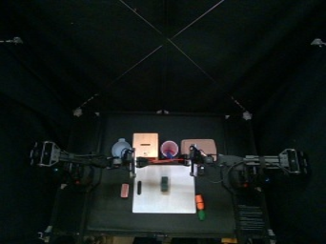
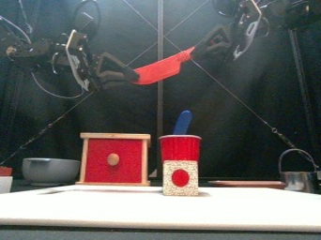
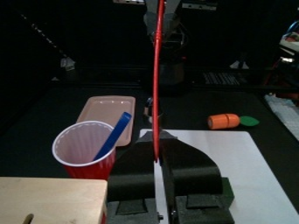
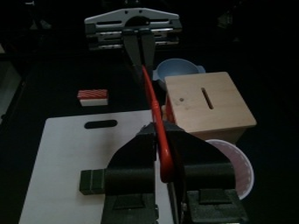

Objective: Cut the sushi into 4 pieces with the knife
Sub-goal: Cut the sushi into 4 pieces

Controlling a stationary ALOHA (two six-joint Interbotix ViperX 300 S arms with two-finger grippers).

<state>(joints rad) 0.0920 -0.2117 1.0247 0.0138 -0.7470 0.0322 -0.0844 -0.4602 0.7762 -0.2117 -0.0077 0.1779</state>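
Observation:
A red toy knife (image 2: 163,67) hangs in the air above the board, held at both ends. My left gripper (image 2: 126,77) is shut on its lower end and my right gripper (image 2: 197,52) is shut on its upper end. In the left wrist view the knife (image 3: 156,70) runs edge-on away from the jaws; in the right wrist view it (image 4: 156,109) stretches toward the other gripper. The dark green sushi roll (image 1: 163,183) lies on the white cutting board (image 1: 147,200) below, and shows end-on in the front view (image 2: 181,178). A red cup (image 2: 179,148) behind it holds the blue knife (image 2: 183,121).
Along the back stand a blue-grey bowl (image 1: 121,148), the wooden box (image 1: 144,146) and a pink tray (image 1: 197,147). A red and white toy (image 1: 125,191) lies left of the board, an orange and green toy (image 1: 200,202) to its right. A metal cutter (image 2: 298,173) sits far right.

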